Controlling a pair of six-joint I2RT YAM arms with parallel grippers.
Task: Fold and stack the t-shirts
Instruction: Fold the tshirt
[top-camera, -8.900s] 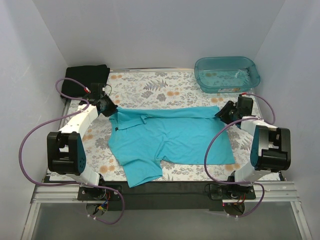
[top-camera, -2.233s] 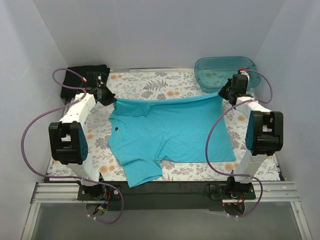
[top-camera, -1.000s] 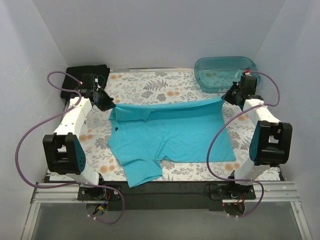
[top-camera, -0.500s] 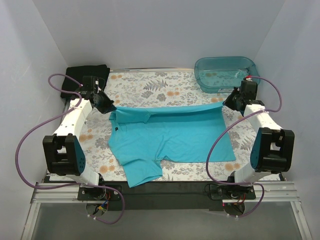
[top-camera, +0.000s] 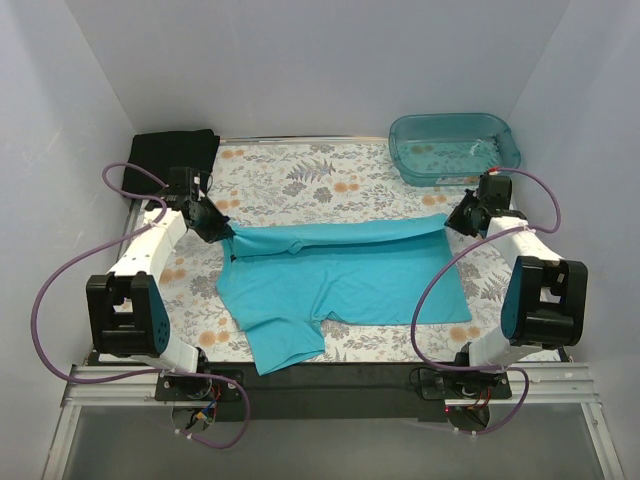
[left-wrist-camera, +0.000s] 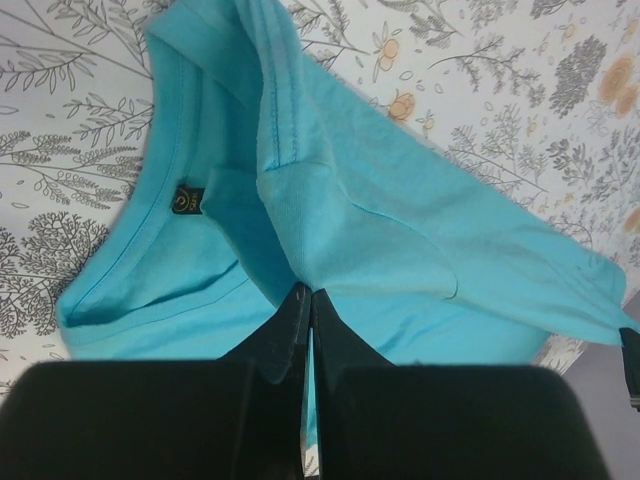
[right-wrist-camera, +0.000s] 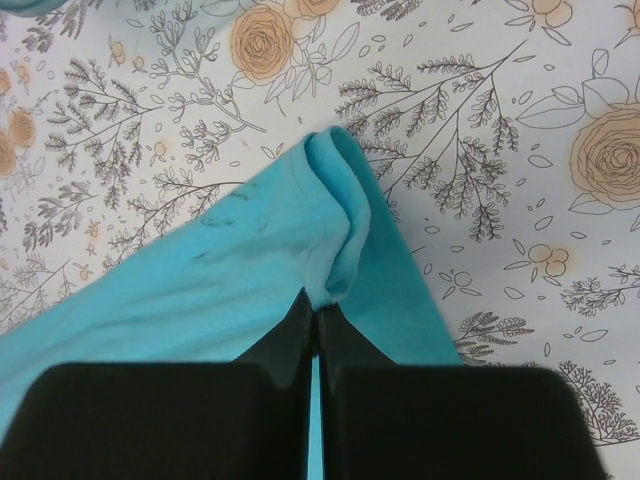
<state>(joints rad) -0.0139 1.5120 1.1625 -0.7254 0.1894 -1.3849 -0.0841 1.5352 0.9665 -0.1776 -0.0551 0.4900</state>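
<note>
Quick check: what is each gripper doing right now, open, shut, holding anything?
Left gripper: shut, pinching a fold of the turquoise t-shirt near its collar.
Right gripper: shut, pinching the same shirt's folded edge at the other end.

Even, diffuse white light fills the overhead view, leaving only faint shadows under the raised edge of the turquoise t-shirt (top-camera: 340, 275) and small glints on the tub (top-camera: 455, 150) at 1 o'clock, while both wrist views render cloth sharply but their dark fingers (left-wrist-camera: 280, 345) soft-edged at 6 o'clock.
</note>
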